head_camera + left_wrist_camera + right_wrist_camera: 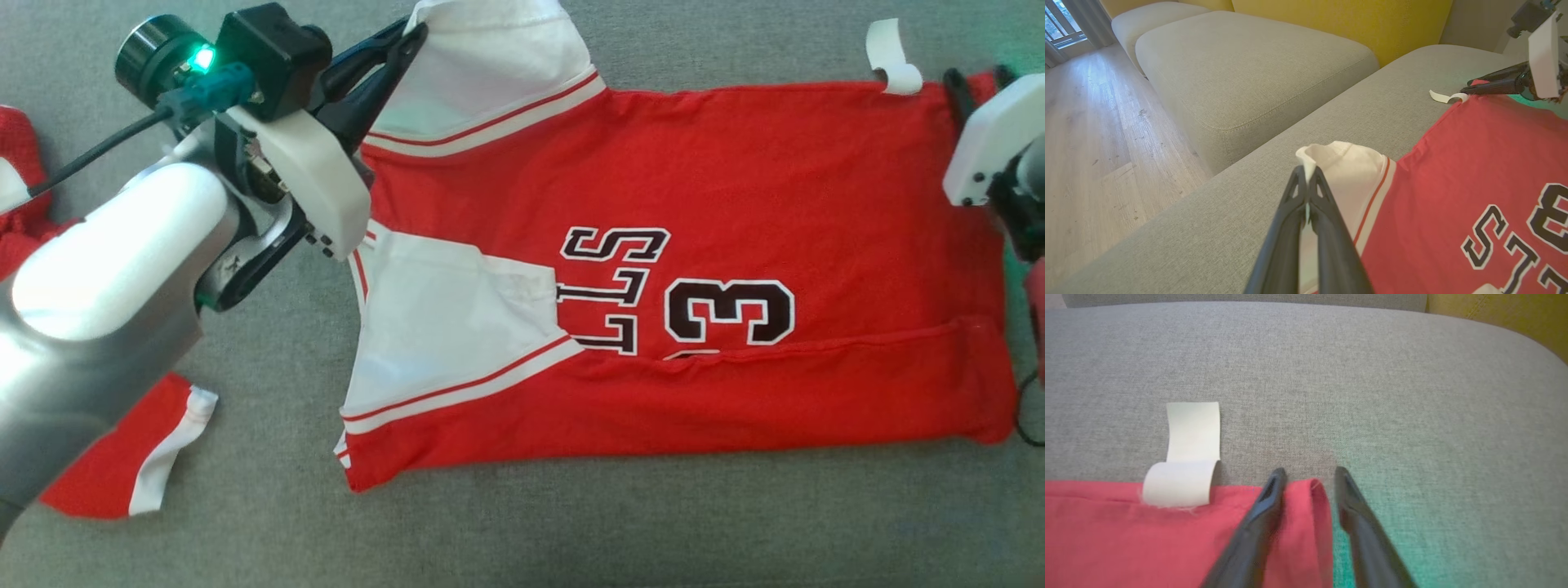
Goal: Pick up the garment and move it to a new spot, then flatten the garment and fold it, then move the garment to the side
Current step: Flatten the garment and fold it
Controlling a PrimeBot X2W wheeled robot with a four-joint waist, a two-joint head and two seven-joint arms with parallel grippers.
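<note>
So the red-and-white fabric sports jersey (694, 245) was spread out on the flat grey woven sofa cushion (571, 531), taking up most of the middle of the head view. Its long axis ran side to side across that view. The sleeve end pointed toward the robot's left and the straight red hem toward its right. The near long edge was folded up over the body, covering the bottom of the dark white-outlined lettering and the 3.

The left gripper (1306, 173) sat at the far left corner of the jersey, and its two dark fingers were pinched together on the edge of the white short sleeve (1343, 163). That bit of sleeve was pulled up a little off the cushion.

The right gripper (1309, 473) was at the opposite end, at the far hem corner. Its fingers were spread apart and not clamping anything. One finger lay over the red cloth, the other over the bare cushion, and the rolled corner of the hem sat between them. A small curled white fabric tag (1188, 457) stuck out from the far long edge just beside that gripper.

Another crumpled red-and-white cloth (122, 465) lay off by the left forearm, apart from the jersey.
</note>
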